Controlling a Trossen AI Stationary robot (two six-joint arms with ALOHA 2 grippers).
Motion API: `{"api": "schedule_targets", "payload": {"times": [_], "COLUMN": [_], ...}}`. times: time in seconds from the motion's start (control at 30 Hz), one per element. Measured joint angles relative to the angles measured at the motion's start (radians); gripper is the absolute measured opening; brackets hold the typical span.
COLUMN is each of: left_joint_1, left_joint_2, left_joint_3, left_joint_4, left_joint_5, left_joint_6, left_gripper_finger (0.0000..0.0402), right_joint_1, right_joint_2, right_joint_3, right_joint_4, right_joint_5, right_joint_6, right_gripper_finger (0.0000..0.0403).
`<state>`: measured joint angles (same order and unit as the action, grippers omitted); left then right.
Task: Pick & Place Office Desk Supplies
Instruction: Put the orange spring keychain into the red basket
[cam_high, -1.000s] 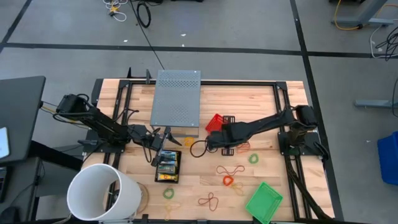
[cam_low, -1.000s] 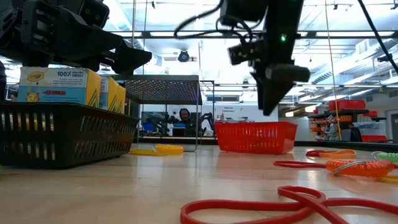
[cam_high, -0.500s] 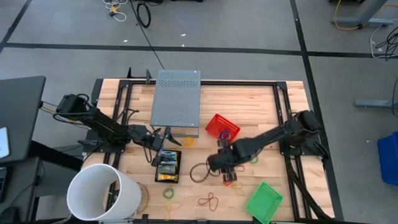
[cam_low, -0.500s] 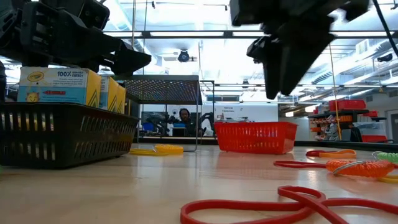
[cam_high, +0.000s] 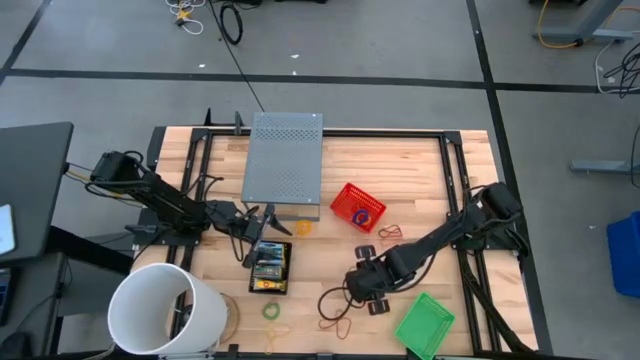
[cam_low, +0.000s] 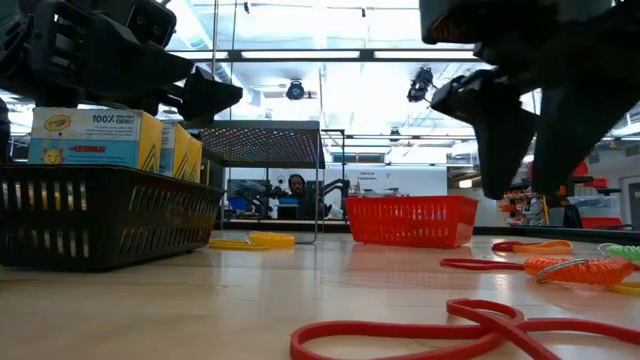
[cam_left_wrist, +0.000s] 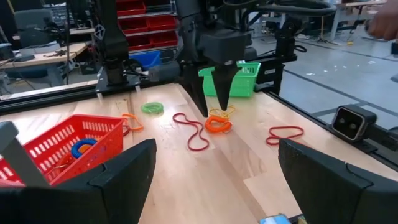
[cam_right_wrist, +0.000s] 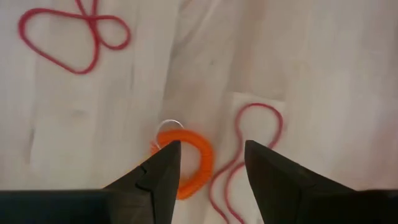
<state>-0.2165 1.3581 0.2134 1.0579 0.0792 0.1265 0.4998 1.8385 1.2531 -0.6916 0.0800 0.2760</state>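
right gripper (cam_right_wrist: 206, 163) poised over an orange band loop (cam_right_wrist: 186, 163) on the bare wood

its fingers stand apart, empty, straddling the loop; the band looks light, soft and floppy, so it is probably best pinched across its thicker coiled side. farther off, red loops (cam_right_wrist: 74, 37) lie flat; the left gripper (cam_high: 258, 222) waits wide open above the black basket (cam_high: 270, 268) of crayon boxes (cam_low: 95, 138).

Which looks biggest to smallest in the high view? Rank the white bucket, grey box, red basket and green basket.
1. white bucket and grey box, too alike to rank
2. green basket
3. red basket
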Motion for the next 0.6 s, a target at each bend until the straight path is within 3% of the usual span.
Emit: {"api": "schedule_targets", "payload": {"times": [0.6], "left_joint_1": [0.0], "left_joint_2": [0.0], "left_joint_3": [0.0], "left_joint_4": [0.001], "left_joint_5": [0.001], "left_joint_6": [-0.003], "left_gripper_finger": [0.0339], "right_joint_1": [-0.005], "right_joint_2": [0.012], "right_joint_3": [-0.087], "right_joint_4": [0.082], "right_joint_5": [-0.05], "right_joint_6": [-0.074], "right_gripper_finger": [0.0172]}}
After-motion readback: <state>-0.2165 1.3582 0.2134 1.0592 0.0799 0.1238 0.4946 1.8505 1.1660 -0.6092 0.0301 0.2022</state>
